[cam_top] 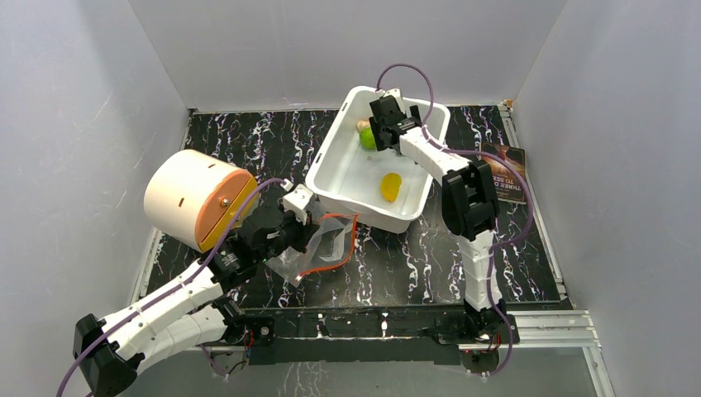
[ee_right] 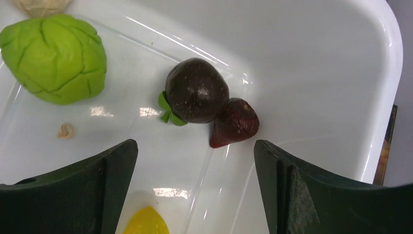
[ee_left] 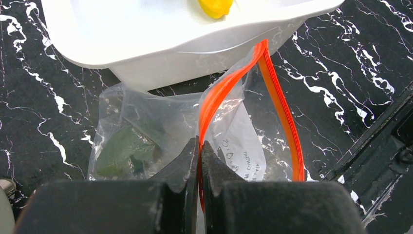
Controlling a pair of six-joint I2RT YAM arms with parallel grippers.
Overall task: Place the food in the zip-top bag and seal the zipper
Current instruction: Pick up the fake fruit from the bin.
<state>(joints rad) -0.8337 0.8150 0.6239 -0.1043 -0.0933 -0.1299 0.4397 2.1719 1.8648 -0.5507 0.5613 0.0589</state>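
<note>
Left wrist view is showing the left gripper [ee_left: 200,146] at the bottom centre of the frame, its two fingers pressing together on the zipper [ee_left: 221,92] of the zip-top bag [ee_left: 146,117]. Beyond the fingers the bag's mouth is standing open, and the far end of the strip is touching the white tub [ee_left: 146,48] in the upper part of the frame. A dark green thing [ee_left: 119,151] is lying inside the bag at the lower left; only this view is showing it.

Right wrist view is looking down into the tub. The right gripper [ee_right: 195,156] is hanging there with fingers wide apart, holding nothing. Just beyond them the dark purple-brown fruit [ee_right: 197,90] is touching a dark red piece [ee_right: 234,123]. The green cabbage is sitting in the upper left, a garlic bulb [ee_right: 41,5] at the top edge, the mango piece [ee_right: 146,223] at the bottom edge.

Top external view alone is showing a cream and orange drum [cam_top: 194,198] at the left of the table [cam_top: 413,265].
</note>
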